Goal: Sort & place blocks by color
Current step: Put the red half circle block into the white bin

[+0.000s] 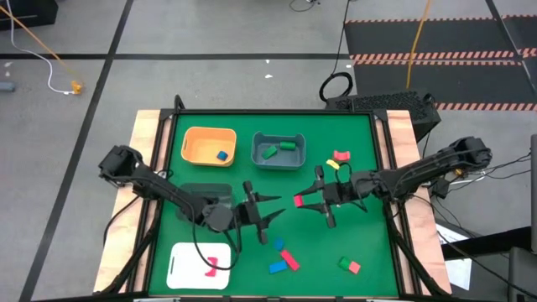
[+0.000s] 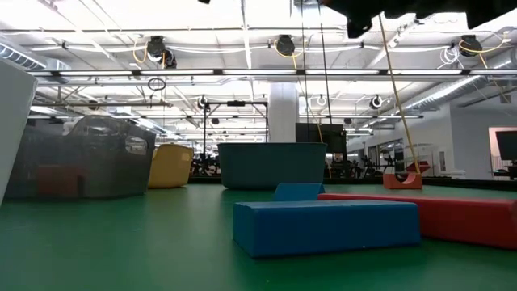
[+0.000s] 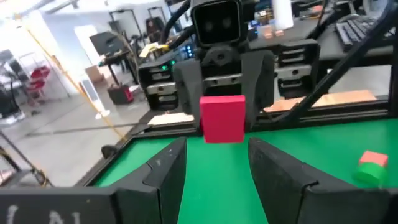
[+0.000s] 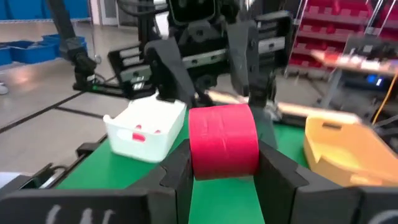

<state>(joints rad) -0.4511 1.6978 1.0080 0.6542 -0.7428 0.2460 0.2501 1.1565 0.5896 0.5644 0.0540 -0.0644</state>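
My right gripper (image 1: 304, 201) is shut on a red block (image 4: 224, 149) above the middle of the green table. Facing it from the left, my left gripper (image 1: 273, 210) stands open and level, its fingers (image 3: 168, 180) apart just short of the red block (image 3: 222, 118). Loose blocks lie flat on the mat: a red and a yellow one at the far right, and blue and red ones (image 1: 284, 258) and a green-and-red pair (image 1: 348, 265) near the front. My right gripper pinches the red block by its two opposite sides (image 4: 196, 155) between its two fingers. The fingers lie level and point toward the table's left. The block is lifted clear of the mat and juts out past the fingertips toward my left gripper.
At the back stand an orange bin (image 1: 195, 143) holding a blue block (image 1: 221, 155) and a grey bin (image 1: 262, 161) holding green blocks (image 1: 289, 145). A white tray (image 1: 185, 268) with red pieces (image 1: 214, 267) sits at the front left. Wooden rails edge the table.
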